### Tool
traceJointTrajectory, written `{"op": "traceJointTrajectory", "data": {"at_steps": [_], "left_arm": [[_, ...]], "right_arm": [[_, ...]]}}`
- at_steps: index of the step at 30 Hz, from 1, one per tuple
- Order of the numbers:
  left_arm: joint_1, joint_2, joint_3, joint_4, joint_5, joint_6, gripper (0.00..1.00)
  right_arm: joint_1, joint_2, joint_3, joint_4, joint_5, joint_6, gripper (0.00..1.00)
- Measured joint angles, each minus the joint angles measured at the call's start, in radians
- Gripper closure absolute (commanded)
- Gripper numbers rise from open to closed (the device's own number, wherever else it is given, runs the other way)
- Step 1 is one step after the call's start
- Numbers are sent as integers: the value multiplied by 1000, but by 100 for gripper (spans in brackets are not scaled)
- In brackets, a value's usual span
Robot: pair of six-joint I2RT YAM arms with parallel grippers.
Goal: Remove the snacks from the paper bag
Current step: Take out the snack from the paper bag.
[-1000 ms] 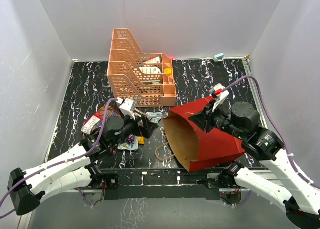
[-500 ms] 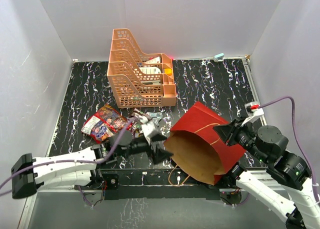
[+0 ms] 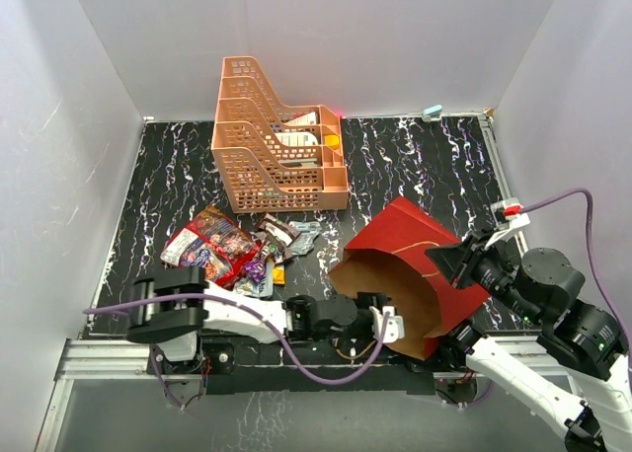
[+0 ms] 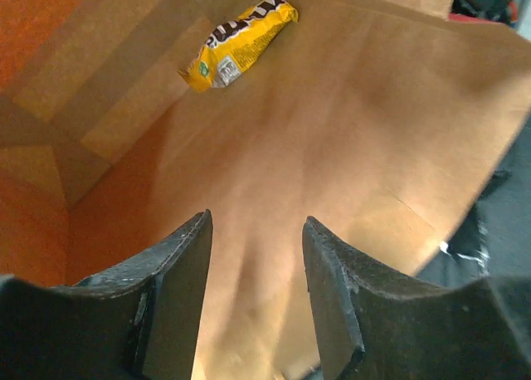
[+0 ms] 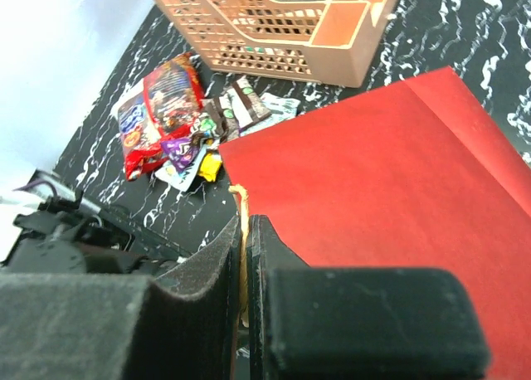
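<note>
The left arm lies low along the near edge of the worktop [image 3: 168,176]. Its left end effector [image 4: 253,285] reaches into the mouth of the paper bag [image 3: 400,245]. In the top view the bag rim hides the fingertips. The left wrist view shows the jaws spread wide and holding nothing, above the brown kraft inner wall.

One yellow packet [image 4: 239,44] rests deeper inside the bag, apart from the fingers. Its brown print looks like M&M's lettering, and only the left wrist view shows it.

The bag lies tilted on its side with its mouth toward the left arm. The right end effector [image 5: 245,231] is pinched narrow on the bag's cord handle. The tan cord shows between its fingers.

Beyond the left arm, the other snacks [image 3: 222,250] lie in a loose pile on the worktop: a large red bag [image 5: 158,106] with small wrappers [image 5: 211,127] overlapping beside it. Farther back stands the orange tray rack [image 3: 281,161]; its contents are too small to identify.
</note>
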Motion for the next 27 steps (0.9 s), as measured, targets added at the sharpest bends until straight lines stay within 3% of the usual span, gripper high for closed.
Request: {"op": "traceJointTrajectory", "data": {"at_steps": [4, 7, 10, 15, 22, 27], "left_arm": [[7, 140, 60, 115, -14, 111, 58], [8, 151, 64, 149, -16, 127, 58], [8, 105, 47, 165, -18, 109, 58], [8, -86, -56, 165, -42, 49, 58], [10, -229, -182, 164, -108, -31, 58], [10, -227, -196, 150, -110, -79, 57]], "right_arm": [[0, -2, 21, 15, -84, -62, 93], [4, 4, 22, 52, -140, -101, 93], [6, 64, 43, 100, -203, -157, 93], [7, 313, 102, 262, -338, -298, 93], [7, 692, 335, 363, -684, -414, 93], [10, 683, 312, 334, -808, -433, 93]]}}
